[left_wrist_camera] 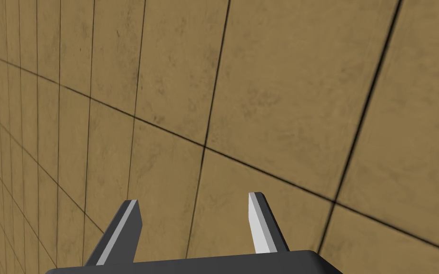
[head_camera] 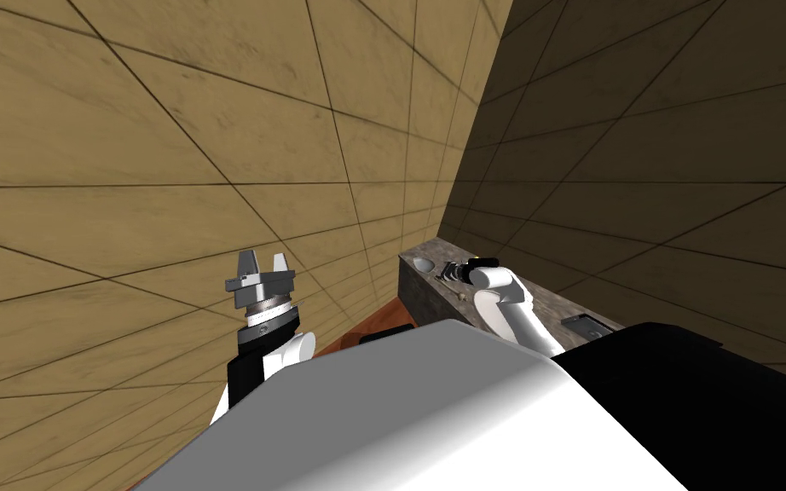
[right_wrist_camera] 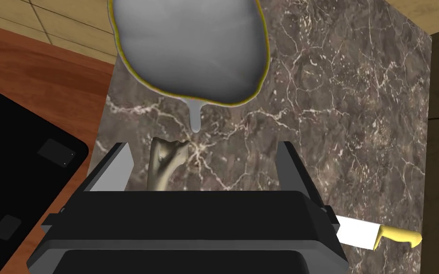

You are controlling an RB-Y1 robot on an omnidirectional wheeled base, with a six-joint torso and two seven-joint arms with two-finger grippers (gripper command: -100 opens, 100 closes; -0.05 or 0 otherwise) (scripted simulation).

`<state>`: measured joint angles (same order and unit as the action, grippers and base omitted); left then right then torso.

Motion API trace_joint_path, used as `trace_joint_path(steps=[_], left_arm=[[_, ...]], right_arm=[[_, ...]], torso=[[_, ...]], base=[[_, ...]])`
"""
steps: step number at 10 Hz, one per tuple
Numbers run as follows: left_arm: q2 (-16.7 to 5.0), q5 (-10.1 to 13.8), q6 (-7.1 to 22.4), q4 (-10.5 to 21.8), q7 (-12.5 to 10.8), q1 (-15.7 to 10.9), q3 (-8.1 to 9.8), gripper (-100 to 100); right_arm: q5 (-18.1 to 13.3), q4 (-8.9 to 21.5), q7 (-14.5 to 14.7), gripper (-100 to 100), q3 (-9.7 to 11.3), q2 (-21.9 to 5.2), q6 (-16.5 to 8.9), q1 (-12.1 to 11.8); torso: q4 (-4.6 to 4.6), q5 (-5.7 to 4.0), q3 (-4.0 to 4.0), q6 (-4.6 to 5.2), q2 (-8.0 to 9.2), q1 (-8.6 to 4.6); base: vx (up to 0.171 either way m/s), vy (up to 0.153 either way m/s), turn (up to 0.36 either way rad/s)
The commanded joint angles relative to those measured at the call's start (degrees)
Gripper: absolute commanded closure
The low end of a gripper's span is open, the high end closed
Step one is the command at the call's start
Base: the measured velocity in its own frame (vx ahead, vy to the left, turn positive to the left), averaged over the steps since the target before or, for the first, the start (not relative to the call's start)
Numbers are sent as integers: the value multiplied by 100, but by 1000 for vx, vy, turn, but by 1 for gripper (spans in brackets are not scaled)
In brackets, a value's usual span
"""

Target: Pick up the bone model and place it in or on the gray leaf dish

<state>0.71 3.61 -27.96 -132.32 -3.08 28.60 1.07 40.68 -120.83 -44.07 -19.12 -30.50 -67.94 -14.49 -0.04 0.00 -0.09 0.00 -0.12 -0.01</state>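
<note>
- Countertop (right_wrist_camera: 347, 119) of dark veined stone stands in a corner of tan tiled walls (head_camera: 127, 128).
- Right gripper (right_wrist_camera: 204, 166) is spread; bone model (right_wrist_camera: 166, 161) sits between its fingers, near gray leaf dish (right_wrist_camera: 190, 47).
- Left gripper (left_wrist_camera: 194, 219) is spread, facing the wall.

Left gripper (head_camera: 263, 256) held up beside the tan tiled wall (head_camera: 170, 153), fingers pointing up with a clear gap between them, nothing in the gap. Right arm (head_camera: 515, 311) reaches forward over a dark marbled counter (head_camera: 421, 294) that stands in the corner where the tan wall meets a shaded darker tiled wall (head_camera: 655, 153). Right gripper (head_camera: 451, 273) small and dark above the counter top, just beside a small pale oval dish (head_camera: 424, 265) near the counter's far end. A flat dark grey object (head_camera: 583, 324) lies on the counter nearer the robot. Reddish-brown floor (head_camera: 366, 328) strip below the counter.
</note>
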Motion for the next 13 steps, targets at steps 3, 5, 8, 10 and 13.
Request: trace_joint_path(steps=[3, 5, 8, 10, 13], left_arm=[[0, 0, 0, 0, 0, 0, 0, 0], [0, 0, 0, 0, 0, 0, 0, 0], [0, 0, 0, 0, 0, 0, 0, 0], [0, 0, 0, 0, 0, 0, 0, 0], [0, 0, 0, 0, 0, 0, 0, 0]], right_arm=[[178, 158, -207, -100, -26, -110, -552, 86], [322, 289, -380, -100, -40, -208, -811, 159], [457, 417, -541, -100, -45, -307, -1302, 226], [582, 540, -689, -100, -45, -405, -1640, 286], [697, 659, -822, -100, -37, -498, -2026, 337]], torso=[[1, -1, 2, 1, 3, -5], [2, 0, 4, 0, 7, -2], [0, 0, 1, 0, 1, -3], [0, -1, 0, 1, 0, -4], [2, -1, 5, 0, 8, -5]], base=[[29, -5, -20], [23, 1, -15], [36, -1, -25], [38, -3, -22], [17, -7, -12]])
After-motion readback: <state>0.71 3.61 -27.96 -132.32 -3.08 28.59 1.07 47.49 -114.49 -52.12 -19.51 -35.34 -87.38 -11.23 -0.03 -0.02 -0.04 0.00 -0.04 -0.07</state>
